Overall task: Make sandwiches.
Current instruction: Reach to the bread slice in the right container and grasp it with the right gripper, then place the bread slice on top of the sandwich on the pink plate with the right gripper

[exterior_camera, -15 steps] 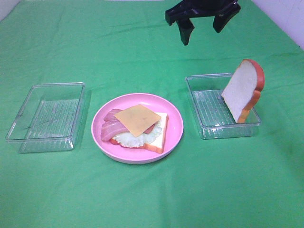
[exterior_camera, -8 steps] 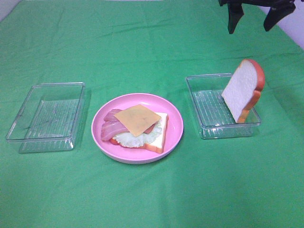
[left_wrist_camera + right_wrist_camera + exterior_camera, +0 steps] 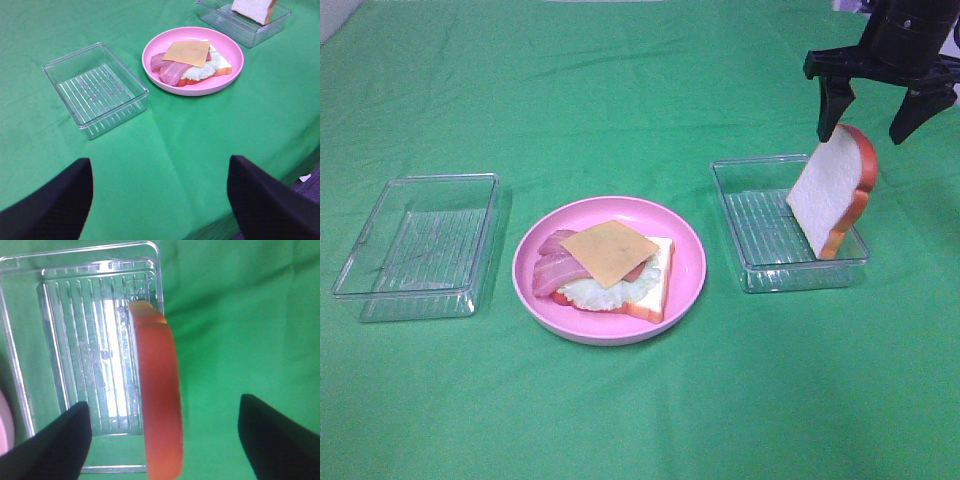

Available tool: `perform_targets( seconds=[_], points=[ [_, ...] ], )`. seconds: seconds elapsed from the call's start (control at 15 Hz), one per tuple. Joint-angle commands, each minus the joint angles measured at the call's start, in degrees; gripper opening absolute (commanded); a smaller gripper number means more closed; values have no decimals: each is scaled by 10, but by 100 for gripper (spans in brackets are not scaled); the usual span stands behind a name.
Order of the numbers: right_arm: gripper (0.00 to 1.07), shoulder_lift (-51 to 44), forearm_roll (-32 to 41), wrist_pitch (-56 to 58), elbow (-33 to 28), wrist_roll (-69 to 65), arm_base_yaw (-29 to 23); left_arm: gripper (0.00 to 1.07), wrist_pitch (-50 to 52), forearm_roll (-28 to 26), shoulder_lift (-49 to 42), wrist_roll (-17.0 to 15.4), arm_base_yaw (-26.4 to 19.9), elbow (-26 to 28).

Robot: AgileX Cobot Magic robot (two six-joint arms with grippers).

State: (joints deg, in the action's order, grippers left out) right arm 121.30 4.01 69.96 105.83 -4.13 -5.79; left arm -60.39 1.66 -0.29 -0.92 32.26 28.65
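An open sandwich stack [image 3: 610, 262] lies on the round pink plate [image 3: 690, 268]: a bread slice with lettuce, bacon strips and a yellow cheese square [image 3: 187, 52] on top. A second bread slice [image 3: 828, 190] stands on edge in the right clear tray [image 3: 752, 232], leaning on its far-right wall. Just above that slice hangs my right gripper [image 3: 866, 122], open, its fingers either side of the crust [image 3: 159, 405] and not touching it. My left gripper [image 3: 160, 200] is open over bare cloth near the table's front edge, holding nothing; the exterior view does not show it.
An empty clear tray [image 3: 420, 245] sits left of the plate. Green cloth [image 3: 620, 410] covers the whole table. The table's edge and the floor show at one corner of the left wrist view [image 3: 305, 177].
My right gripper has swung from the back middle to the right and come down over the standing bread slice. Nothing else has moved.
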Motion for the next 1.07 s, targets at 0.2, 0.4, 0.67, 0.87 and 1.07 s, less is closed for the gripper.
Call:
perform_targets(
  seconds=[0.2,0.4,0.67,0.87,1.07],
  points=[
    [75,30,-6,15,-5,17,2,72,6,-2,-11,-1,3,-1],
    [60,37,-6,18,-5,19,2,72,6,-2,-11,-1,3,-1],
    [20,37,-6,26,-5,25,2,72,6,-2,-11,-1,3,-1],
    [0,33,-6,32,-5,25,2,72,6,-2,-11,-1,3,-1],
    [0,16,2,32,-5,29,2,72,6,-2,-11,-1,3,-1]
  ],
)
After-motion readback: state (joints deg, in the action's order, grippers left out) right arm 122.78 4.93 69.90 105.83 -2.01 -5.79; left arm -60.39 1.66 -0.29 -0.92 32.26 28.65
